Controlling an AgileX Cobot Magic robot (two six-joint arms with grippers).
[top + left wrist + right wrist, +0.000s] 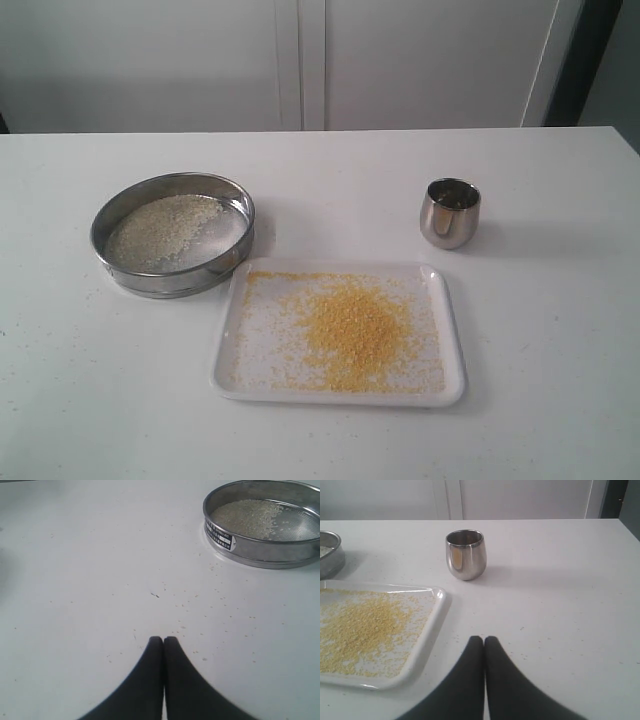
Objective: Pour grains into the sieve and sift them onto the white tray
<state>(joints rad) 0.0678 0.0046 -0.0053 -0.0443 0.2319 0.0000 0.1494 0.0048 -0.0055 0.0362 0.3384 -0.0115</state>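
Observation:
The steel sieve stands on the table left of centre, with whitish rice-like grains lying on its mesh. In front of it to the right lies the white tray, covered with fine yellow grains. Neither arm shows in the exterior view. My left gripper is shut and empty over bare table, well apart from the sieve. Beside the tray's edge, my right gripper is shut too, holding nothing.
A small shiny steel cup stands upright behind the tray's right end. Stray grains dot the table near the sieve. White cabinet doors close off the back, and the table's far edge runs below them.

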